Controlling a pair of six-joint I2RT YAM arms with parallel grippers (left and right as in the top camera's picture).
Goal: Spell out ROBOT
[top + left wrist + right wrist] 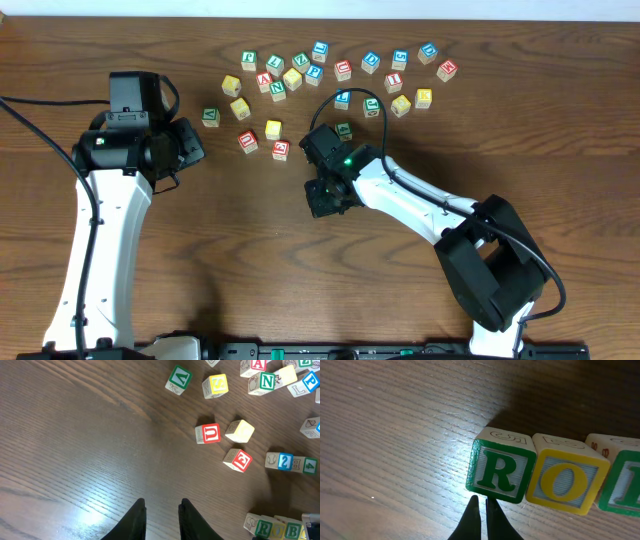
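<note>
Three cubes stand in a row on the table in the right wrist view: a green-lettered R [502,471], a yellow O [565,480] and a green-edged cube [625,485] cut off by the frame's edge. My right gripper [482,502] is shut with nothing in it, its tips against the near edge of the R cube. The same row [272,527] shows at the bottom right of the left wrist view. In the overhead view my right gripper [325,192] hides the row. My left gripper [162,505] hovers over bare wood with its fingers a little apart and empty. I cannot pick out the T.
Several loose letter cubes lie scattered at the back of the table [330,75]. A red U [207,433], a plain yellow-topped cube [240,431] and a red 3 [238,460] lie ahead of the left gripper [193,145].
</note>
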